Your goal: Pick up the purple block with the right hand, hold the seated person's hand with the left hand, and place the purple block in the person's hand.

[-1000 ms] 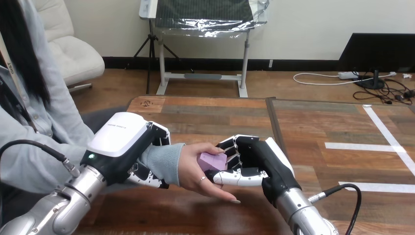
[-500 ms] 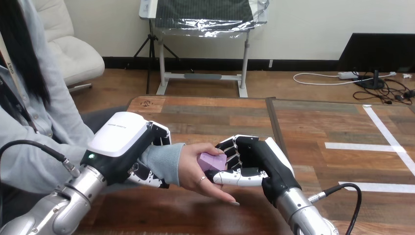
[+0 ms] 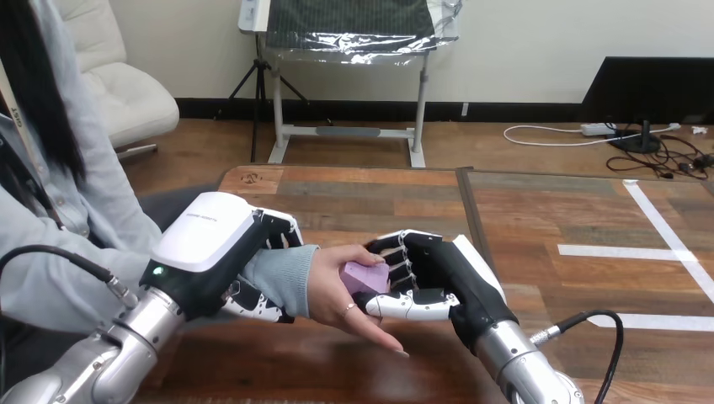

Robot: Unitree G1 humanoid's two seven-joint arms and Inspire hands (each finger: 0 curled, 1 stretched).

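- Left hand (image 3: 210, 240): comes in from the near left. Its white shell faces up and it sits over the person's wrist (image 3: 296, 278).
- Left hand fingers (image 3: 257, 307): curled round the wrist, which is covered by a pale grey-green sleeve (image 3: 274, 278). Finger parts show on both the far side and the near side of the sleeve. The grip is closed on the wrist.
- Person's hand (image 3: 330, 295): reaches from the left toward the middle of the scene. It is held just above the wooden tabletop (image 3: 379, 189) with the palm turned toward the right. Its fingertips point near and right.
- Purple block (image 3: 364, 276): lies against the palm of the person's hand, between that palm and the robot's right hand. It touches both.
- Right hand (image 3: 446, 273): comes in from the near right, with its palm facing left toward the person's hand.
- Right hand fingers (image 3: 399, 268): curled narrowly against the far-right face of the block.
- Right hand thumb (image 3: 408, 305): lies along the near side, just below the block. Fingers and thumb are easing open at the block.
- Both the robot's right hand and the person's hand are on the block.
- The two robot hands are apart, with the person's hand between them.
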